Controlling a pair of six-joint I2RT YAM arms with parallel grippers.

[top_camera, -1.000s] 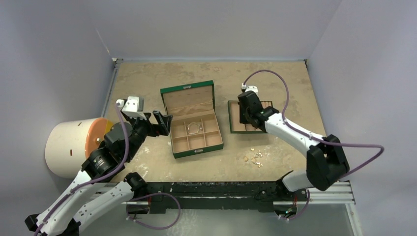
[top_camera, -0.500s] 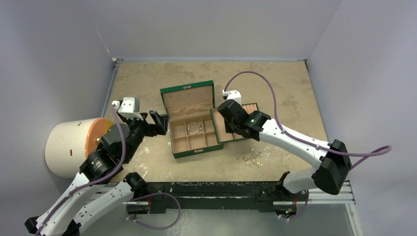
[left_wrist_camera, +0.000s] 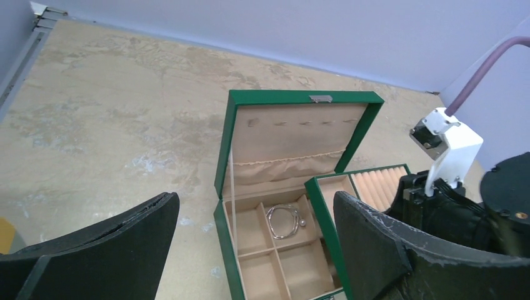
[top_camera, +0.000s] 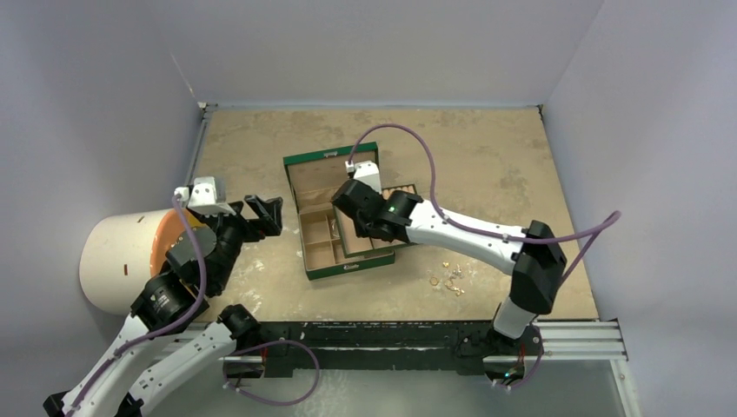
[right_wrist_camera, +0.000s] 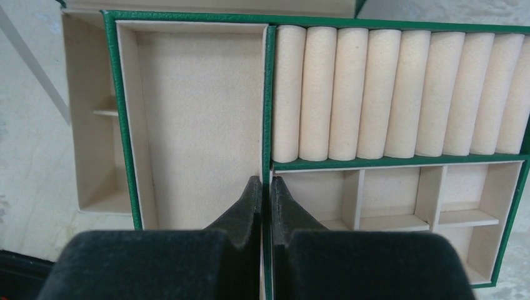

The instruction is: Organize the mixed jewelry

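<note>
On your far left, the white-and-orange tub (top_camera: 117, 261) sits against the wall, and your left gripper (top_camera: 263, 215) has drawn back a little toward it. Its jaws are spread wide with nothing between them, and they are parked just left of the green box (top_camera: 323, 161).

The real change is the insert tray (left_wrist_camera: 317, 201). A second ago it lay on the table (top_camera: 487, 156) to the right of the box. Now your right gripper (right_wrist_camera: 262, 184) is pinched tight on the tray's green centre divider and has carried it over the box's right half, above the compartments. The silvery loop (left_wrist_camera: 284, 220) lies in a rear compartment, just beside the tray's incoming wall. Seating the tray would cover that loop, so judge whether you want that yet.

The rest of the mixed jewelry (top_camera: 448, 278) is loose on the table to the right of the box, near the front rail (top_camera: 391, 334), with none of it sorted.

For room, the upright lid blocks the back, so keep the tray low and forward of it. The ground right of the box is now open. The loose pieces lie close to the near edge, so approach them from above.
</note>
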